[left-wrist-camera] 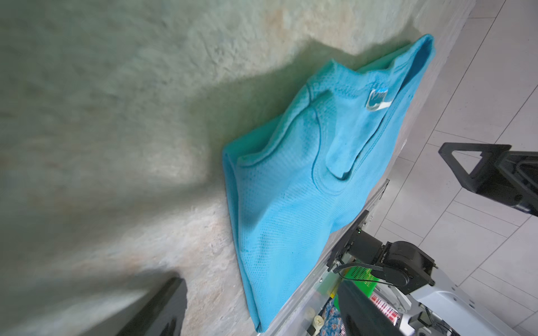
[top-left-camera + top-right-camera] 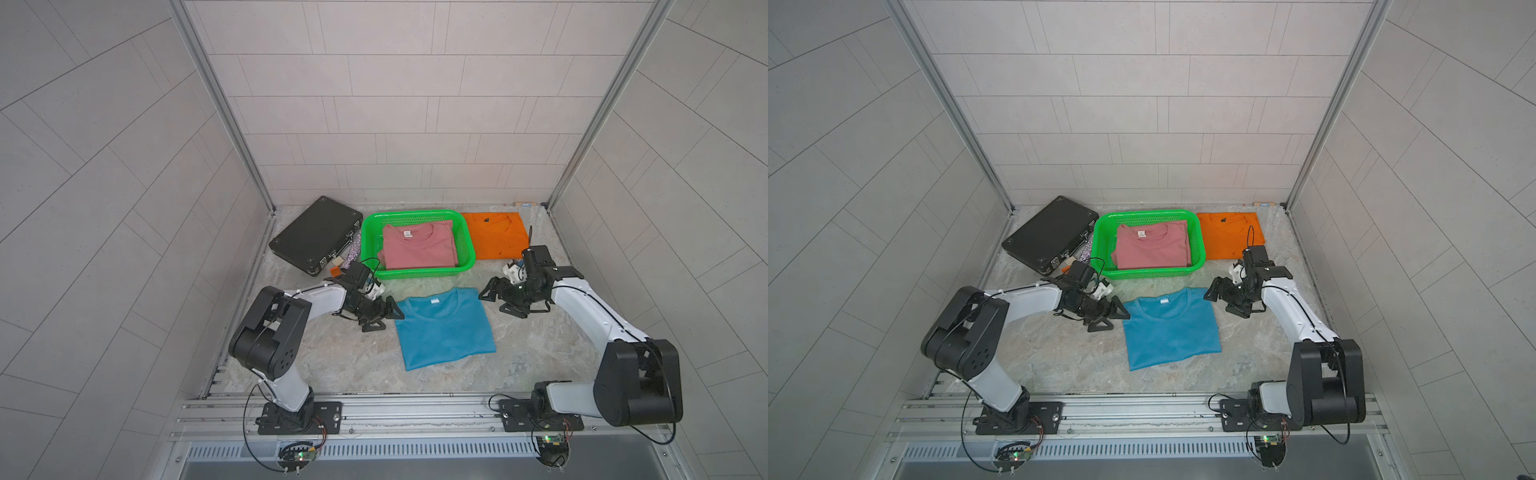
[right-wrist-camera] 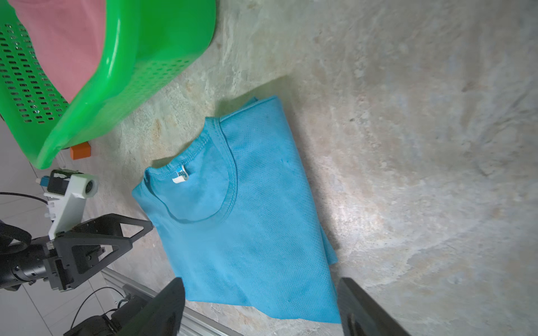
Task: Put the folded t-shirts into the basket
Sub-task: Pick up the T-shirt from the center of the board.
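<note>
The teal folded t-shirt lies flat mid-table, in front of the green basket. A pink t-shirt lies inside the basket. To the basket's right, an orange t-shirt rests on the table. My left gripper is open at the teal shirt's left collar corner, holding nothing. My right gripper hangs open by the shirt's right shoulder; in the right wrist view the teal shirt shows between its fingers, not gripped.
A flat black case lies left of the basket, with a small orange block and glittery bits beside it. Walls close in on both sides and the back. An aluminium rail carrying both arm bases runs along the front.
</note>
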Controlling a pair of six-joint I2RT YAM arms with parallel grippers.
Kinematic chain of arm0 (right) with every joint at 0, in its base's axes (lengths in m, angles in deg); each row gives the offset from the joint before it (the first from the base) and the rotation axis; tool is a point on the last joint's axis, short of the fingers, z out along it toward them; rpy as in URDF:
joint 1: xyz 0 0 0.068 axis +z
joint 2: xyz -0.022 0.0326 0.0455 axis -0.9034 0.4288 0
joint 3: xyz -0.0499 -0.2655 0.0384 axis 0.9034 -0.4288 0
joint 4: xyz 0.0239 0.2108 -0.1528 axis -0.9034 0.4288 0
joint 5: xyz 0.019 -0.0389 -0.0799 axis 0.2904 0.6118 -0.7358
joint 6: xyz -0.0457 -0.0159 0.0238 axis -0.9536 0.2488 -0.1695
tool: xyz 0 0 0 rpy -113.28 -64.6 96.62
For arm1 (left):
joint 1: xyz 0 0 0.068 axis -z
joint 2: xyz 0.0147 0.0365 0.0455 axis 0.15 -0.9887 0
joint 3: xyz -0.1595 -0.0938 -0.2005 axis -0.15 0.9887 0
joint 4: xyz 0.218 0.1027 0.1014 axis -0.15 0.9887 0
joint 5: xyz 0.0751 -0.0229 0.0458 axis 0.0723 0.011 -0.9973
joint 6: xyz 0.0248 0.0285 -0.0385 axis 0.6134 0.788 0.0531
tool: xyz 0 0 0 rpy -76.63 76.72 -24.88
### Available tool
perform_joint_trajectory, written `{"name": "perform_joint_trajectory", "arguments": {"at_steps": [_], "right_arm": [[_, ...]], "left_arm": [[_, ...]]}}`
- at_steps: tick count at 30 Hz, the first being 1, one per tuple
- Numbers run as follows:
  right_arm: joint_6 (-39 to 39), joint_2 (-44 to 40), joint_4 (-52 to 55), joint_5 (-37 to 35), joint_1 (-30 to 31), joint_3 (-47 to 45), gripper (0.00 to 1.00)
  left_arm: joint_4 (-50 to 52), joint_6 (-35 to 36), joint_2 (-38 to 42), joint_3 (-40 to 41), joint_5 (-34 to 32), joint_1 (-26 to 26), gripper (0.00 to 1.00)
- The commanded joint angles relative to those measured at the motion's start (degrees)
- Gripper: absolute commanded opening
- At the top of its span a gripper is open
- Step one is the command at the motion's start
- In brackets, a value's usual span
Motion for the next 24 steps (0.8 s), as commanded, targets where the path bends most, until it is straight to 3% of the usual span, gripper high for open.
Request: {"name": "perform_joint_trajectory", "arguments": {"at_steps": [1, 11, 14, 20, 24], "right_arm": [[-3.16, 2.15, -3.22, 2.02, -2.46, -1.58, 0.82], [-3.27, 6.92, -9.47, 3.41, -4.15, -5.11, 0.77], [-2.96, 9.39, -11.97, 4.63, -4.50, -5.94, 0.76], [-4.69, 15.29, -15.15, 8.45, -5.13, -5.85, 0.69], [-5.18, 18.73, -17.98, 10.68, -5.28, -5.46, 0.67]], "left_arm": [[-0.55, -0.04, -3.81, 0.02, -1.82, 0.41, 0.81], [-6.45, -2.17, -4.59, 2.30, -3.09, 0.63, 0.78], [-5.58, -2.15, -7.15, 1.10, -3.31, 0.63, 0.69], [-4.33, -2.01, -9.85, -0.47, -2.90, 0.68, 0.38], [-3.38, -1.79, -10.89, -1.18, -3.18, 0.59, 0.29]]}}
